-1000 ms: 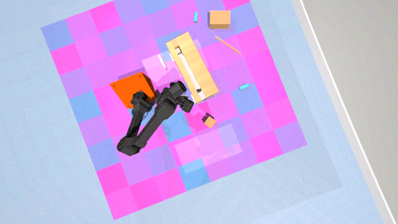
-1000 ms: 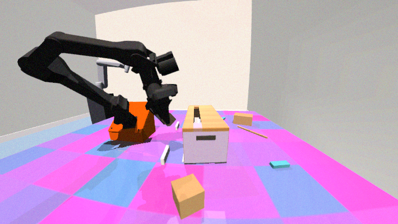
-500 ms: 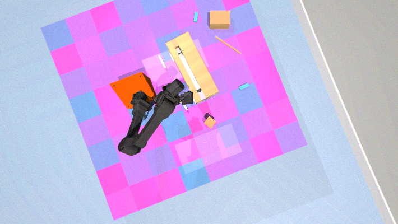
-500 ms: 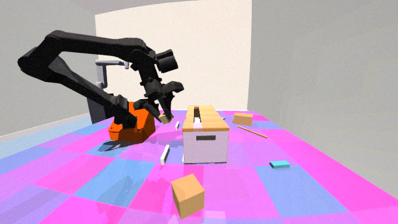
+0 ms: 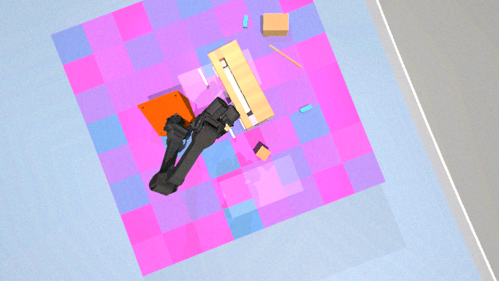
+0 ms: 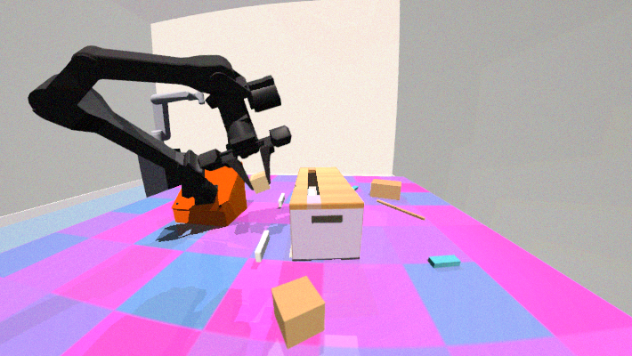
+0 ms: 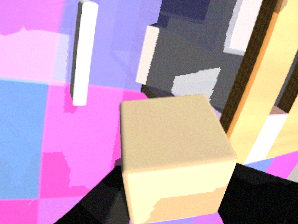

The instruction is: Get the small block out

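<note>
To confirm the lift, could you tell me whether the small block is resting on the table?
No, the small block hangs between the tool's fingers, above the table.

From the top view my black arm covers most of the small tan block [image 5: 228, 127], leaving me only a sliver. On the wrist view the dark end effector [image 7: 174, 219] fingers run off the bottom edge, and the wooden-topped box [image 7: 269, 106] is cropped at right.
</note>
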Controlling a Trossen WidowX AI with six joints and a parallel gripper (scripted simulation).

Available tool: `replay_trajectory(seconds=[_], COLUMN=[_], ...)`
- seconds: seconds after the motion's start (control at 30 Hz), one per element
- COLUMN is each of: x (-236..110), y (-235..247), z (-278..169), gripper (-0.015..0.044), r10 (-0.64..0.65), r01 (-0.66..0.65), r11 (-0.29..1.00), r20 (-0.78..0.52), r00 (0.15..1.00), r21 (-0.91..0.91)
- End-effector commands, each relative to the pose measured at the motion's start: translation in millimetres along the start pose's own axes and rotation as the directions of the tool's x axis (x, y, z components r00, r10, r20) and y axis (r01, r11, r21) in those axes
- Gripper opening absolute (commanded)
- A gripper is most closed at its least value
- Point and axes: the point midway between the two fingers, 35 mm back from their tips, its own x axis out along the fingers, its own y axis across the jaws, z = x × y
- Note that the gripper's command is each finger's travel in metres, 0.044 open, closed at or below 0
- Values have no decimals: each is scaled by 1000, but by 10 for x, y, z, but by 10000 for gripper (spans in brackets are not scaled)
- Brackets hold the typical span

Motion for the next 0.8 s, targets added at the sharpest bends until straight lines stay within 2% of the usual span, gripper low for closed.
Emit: replay_trajectory(seconds=[0.0, 0.23, 0.47, 0.77], x=[-50, -104, -157, -162], y=[-31, -38, -45, -46], z=[-47, -76, -105, -108], gripper=[0, 0, 0, 0], r10=[-12, -19, -26, -27], r01=[9, 2, -17, -19], r11=[990, 914, 770, 753], r20=[-17, -38, -58, -60], r00=[1000, 999, 998, 998], r21=[-139, -407, -637, -657])
